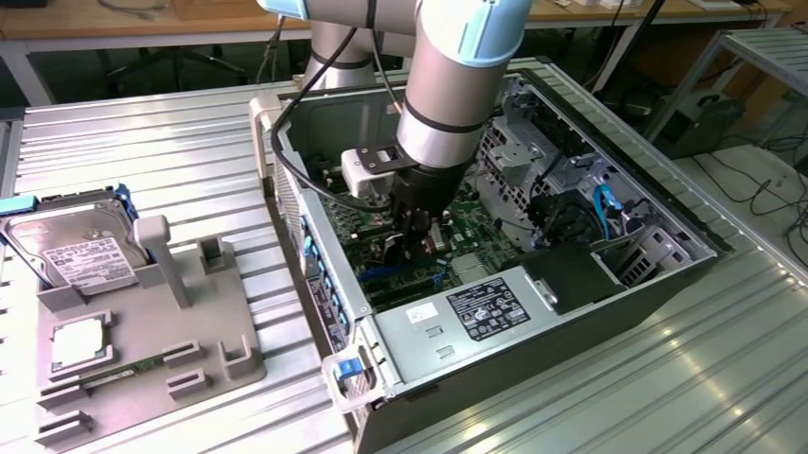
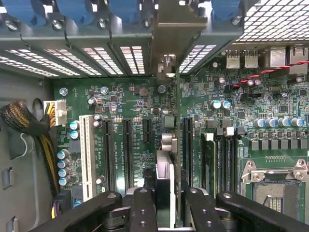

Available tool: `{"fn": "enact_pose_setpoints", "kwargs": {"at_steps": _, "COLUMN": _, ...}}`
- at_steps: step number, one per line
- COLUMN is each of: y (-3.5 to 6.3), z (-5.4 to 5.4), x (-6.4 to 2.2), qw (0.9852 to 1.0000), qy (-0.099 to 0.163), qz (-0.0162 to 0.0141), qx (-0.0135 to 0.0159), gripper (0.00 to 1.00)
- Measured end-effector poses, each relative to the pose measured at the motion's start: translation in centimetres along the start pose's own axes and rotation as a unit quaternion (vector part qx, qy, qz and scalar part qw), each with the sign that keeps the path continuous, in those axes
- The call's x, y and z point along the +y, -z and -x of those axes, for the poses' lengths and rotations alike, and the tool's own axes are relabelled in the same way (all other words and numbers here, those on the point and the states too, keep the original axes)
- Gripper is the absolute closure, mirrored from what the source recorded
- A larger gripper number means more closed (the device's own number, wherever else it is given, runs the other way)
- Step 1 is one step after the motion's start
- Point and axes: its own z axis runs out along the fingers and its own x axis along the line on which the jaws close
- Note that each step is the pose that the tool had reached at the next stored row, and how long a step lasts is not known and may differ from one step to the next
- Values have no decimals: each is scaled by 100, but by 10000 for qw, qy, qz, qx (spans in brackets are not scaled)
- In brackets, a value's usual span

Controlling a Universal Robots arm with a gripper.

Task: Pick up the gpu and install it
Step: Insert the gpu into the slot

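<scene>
Your gripper (image 2: 166,200) pinches the gpu (image 2: 165,179) edge-on inside the case (image 1: 657,203), over the motherboard (image 2: 135,104); seating remains.

The gpu (image 2: 165,181) shows edge-on (its fan face hidden), its near end behind the end effector (image 2: 166,208).

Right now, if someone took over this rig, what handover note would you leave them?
Gripper: shut on the gpu, one finger on each side of the card, low inside the open computer case.
Gpu: held edge-on, upright, over the expansion slots of the motherboard, its far end towards the case's rear slot openings.
Done: the gpu is picked up and brought into the case.
Left: I cannot tell whether the card is seated in a slot; it is not released.
Untouched: the hard drive and the memory stick sit in the grey fixture at the exterior view's left.
</scene>
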Motion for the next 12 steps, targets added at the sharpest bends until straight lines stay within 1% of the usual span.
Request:
{"fn": "enact_pose_setpoints", "kwargs": {"at_steps": 2, "y": -5, "z": 1, "x": 0, "qw": 10000, "qy": 0, "qz": 0, "qx": 0, "gripper": 72}}
{"fn": "enact_pose_setpoints", "kwargs": {"at_steps": 4, "y": -45, "z": 0, "x": 5, "qw": 10000, "qy": 5, "qz": 2, "qx": -7, "gripper": 72}}
{"fn": "enact_pose_setpoints", "kwargs": {"at_steps": 12, "y": -32, "z": 30, "x": 8, "qw": 10000, "qy": 6, "qz": 0, "qx": -4, "gripper": 72}}
